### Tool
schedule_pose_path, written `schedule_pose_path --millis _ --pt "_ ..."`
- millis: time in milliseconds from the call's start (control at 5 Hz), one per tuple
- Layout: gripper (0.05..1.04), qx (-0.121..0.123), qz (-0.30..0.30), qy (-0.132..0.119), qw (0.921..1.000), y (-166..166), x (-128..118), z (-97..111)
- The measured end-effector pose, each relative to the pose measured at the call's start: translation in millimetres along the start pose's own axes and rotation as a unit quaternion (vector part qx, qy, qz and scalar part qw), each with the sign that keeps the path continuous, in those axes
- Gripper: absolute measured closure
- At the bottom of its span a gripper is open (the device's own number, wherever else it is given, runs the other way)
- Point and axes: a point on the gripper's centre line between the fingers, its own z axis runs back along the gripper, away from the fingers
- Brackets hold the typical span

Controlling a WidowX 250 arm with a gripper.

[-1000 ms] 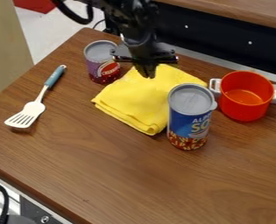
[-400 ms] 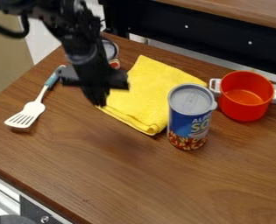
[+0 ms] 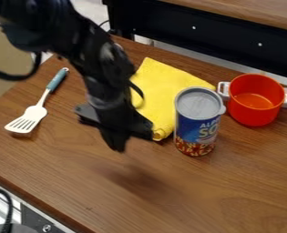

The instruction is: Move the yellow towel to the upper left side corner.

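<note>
Yellow towel [image 3: 164,88] behind the hand [image 3: 117,146]

A brown wood-grain table [image 3: 231,195] runs slantwise through the view, with a soft, blurred shadow on its top. Behind it stands a black beam [image 3: 212,38] dotted with two small pale spots, below a lighter wooden surface [image 3: 249,11]. A beige panel [image 3: 2,57] rises at the left, and pale floor [image 3: 92,9] shows past the table's far corner.

Black arm [image 3: 106,68] partly covers yellow towel [image 3: 164,86] | can [image 3: 197,120] beside towel | red-orange pot [image 3: 255,98] right
</note>
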Motion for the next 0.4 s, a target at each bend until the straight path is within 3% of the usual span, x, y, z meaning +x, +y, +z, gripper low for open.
schedule_pose_path --millis 200,400 --pt "1.019 -0.015 -0.015 0.002 0.9998 -26.6 -4.8 -0.6" --pt "0.886 -0.047 -0.019 0.008 0.9987 -45.5 -8.7 4.6"
